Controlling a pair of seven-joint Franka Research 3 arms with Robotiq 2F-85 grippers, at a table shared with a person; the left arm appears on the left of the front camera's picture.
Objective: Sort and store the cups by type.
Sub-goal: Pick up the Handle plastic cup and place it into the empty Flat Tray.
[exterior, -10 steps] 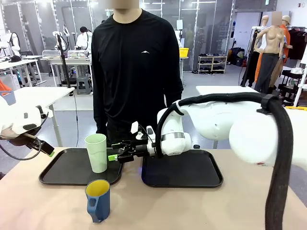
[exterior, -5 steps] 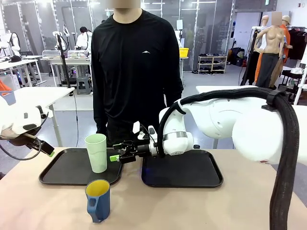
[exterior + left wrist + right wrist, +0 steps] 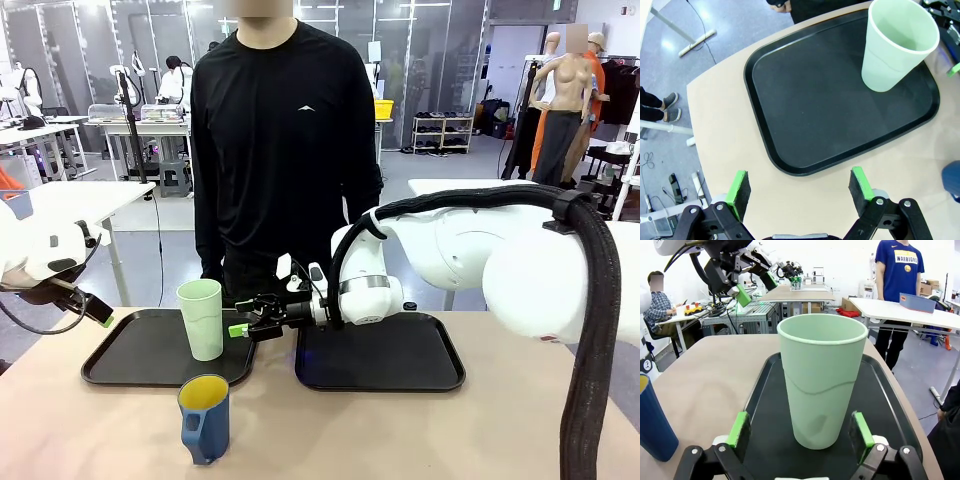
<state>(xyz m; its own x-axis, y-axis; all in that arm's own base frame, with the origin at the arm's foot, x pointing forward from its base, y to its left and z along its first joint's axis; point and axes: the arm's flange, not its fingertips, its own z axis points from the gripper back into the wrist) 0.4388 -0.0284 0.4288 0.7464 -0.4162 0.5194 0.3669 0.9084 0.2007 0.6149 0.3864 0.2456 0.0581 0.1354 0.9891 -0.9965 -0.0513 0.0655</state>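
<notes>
Sorting looks half done, you see: tumbler (image 3: 201,318) on tray (image 3: 130,365), mug (image 3: 205,425) at its 6 o'clock unstored; right pincer (image 3: 238,326) and left pincer (image 3: 800,187) gape wide.

A robotics lab in a large open hall is shown. A beige worktop (image 3: 420,430) is served by a white robot arm (image 3: 440,250), whose right end effector (image 3: 241,315) is fed through a thick black hose (image 3: 590,330). Behind it, a grey floor (image 3: 430,170), glass partitions (image 3: 440,40), white tables (image 3: 70,200) laden with equipment and a shelf rack (image 3: 442,132) are seen. A loose cable (image 3: 699,20) is trailed across the floor, and a person (image 3: 657,305) is seated at a further table.
</notes>
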